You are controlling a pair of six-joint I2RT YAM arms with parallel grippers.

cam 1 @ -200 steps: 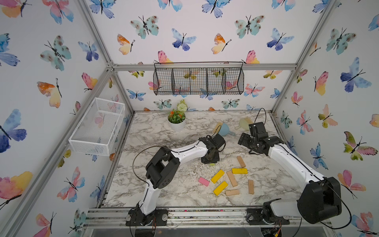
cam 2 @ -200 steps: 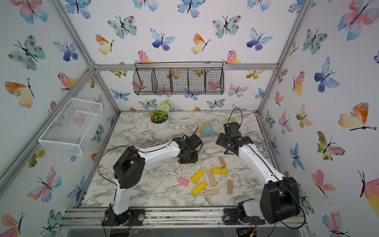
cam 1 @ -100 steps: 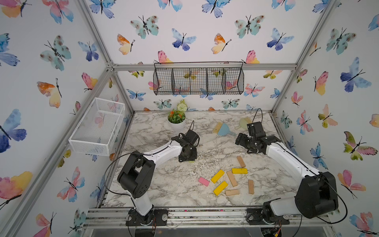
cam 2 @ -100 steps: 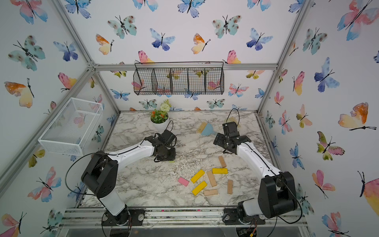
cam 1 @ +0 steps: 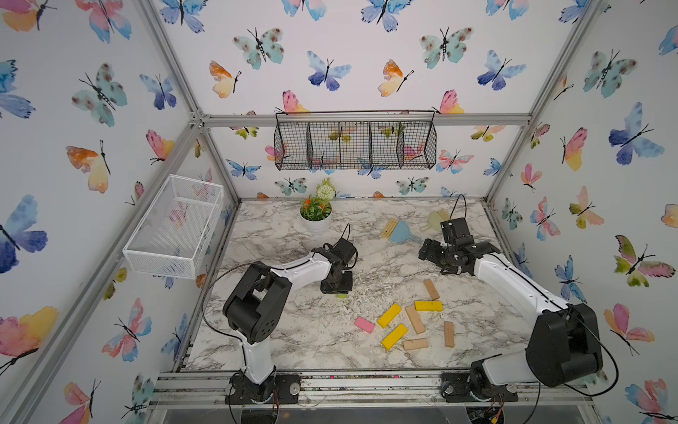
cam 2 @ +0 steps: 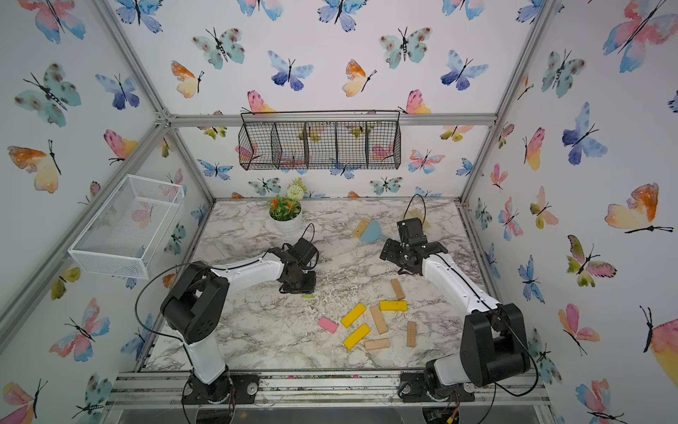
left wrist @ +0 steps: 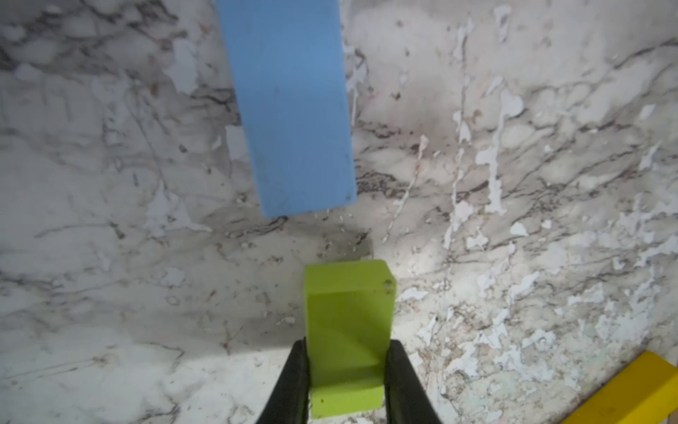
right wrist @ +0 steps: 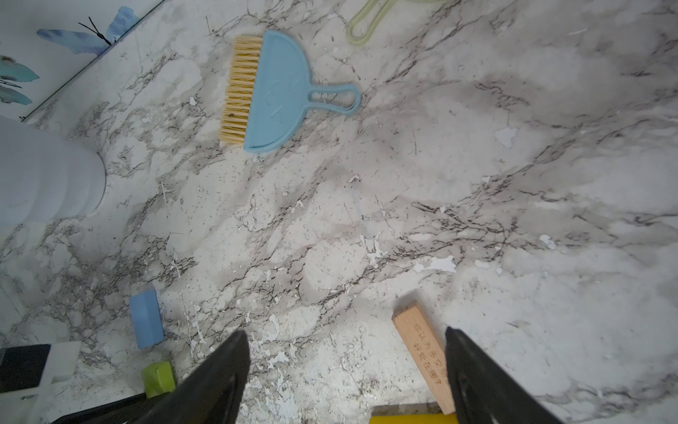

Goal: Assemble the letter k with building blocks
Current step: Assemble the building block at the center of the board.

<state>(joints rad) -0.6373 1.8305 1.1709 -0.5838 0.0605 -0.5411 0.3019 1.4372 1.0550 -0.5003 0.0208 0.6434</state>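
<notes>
**Fig. Left arm bringing a block to its place.** The left fingers (left wrist: 293,378) are clenched on the short green block (left wrist: 348,323). Over the last second this arm has swung from the middle of the tabletop (cam 1: 293,330) towards the left and come lower. The green block now hangs just short of the light blue block (left wrist: 293,110), which lies flat, with a narrow gap showing between the two (whether green already touches the surface cannot be told). The right fingers (right wrist: 220,370) stand released and empty. They have hardly moved and hover over the far right, with one tan block (right wrist: 422,352) just beside them. The other pieces, namely the pink block (cam 1: 364,325), three yellow blocks (cam 1: 389,315) and the remaining tan ones, lie loose at near centre-right and form no letter.

Reading: green is probably being laid in line with blue to start the stem of the k. The rest of the stem and both slanted strokes are not yet begun.
</notes>
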